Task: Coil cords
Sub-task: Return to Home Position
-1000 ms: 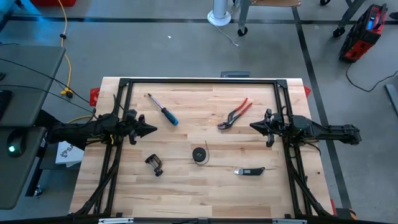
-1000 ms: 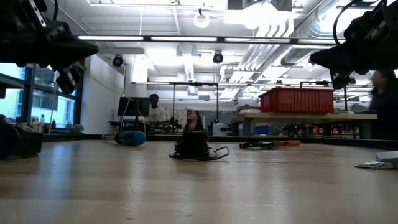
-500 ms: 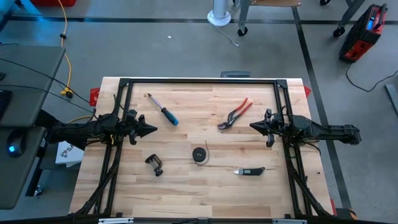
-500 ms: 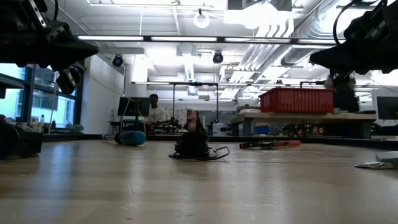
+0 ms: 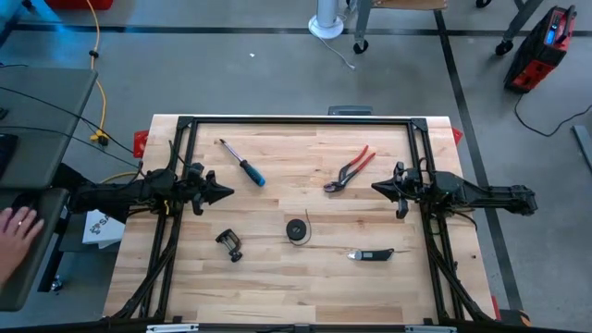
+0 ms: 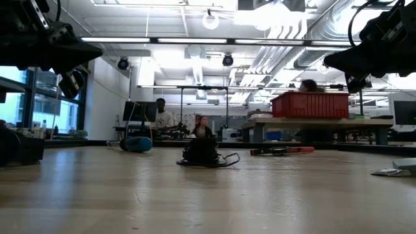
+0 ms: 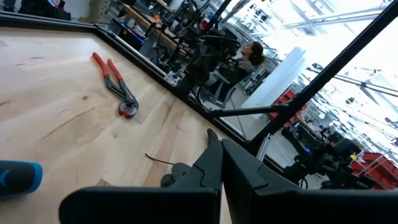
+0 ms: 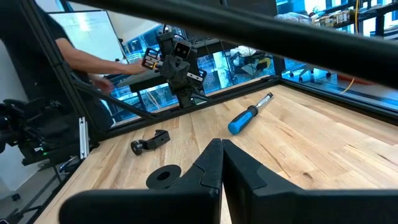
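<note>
We can barely make out the cord [image 6: 230, 158]. The low view shows thin loops lying around the foot of the reel [image 5: 297, 229], while from above only a hair-line strand shows beside it. The reel lies near the middle of the tabletop [image 5: 277, 287], between the two arms and apart from both. The left wrist view hides most of it behind that arm's own fingers; the right wrist view shows its disc more fully.

The left hand [image 5: 230, 192] and the right hand [image 5: 374, 189] hover at opposite sides, each with its fingers pressed together on nothing.

We count one reel, one screwdriver [image 5: 242, 163], one red pliers [image 5: 350, 168], one clamp [image 5: 229, 244] and one dark folding tool [image 5: 372, 254]. The high view shows a person's palm [image 5: 14, 227], at its left edge, off the tabletop.
</note>
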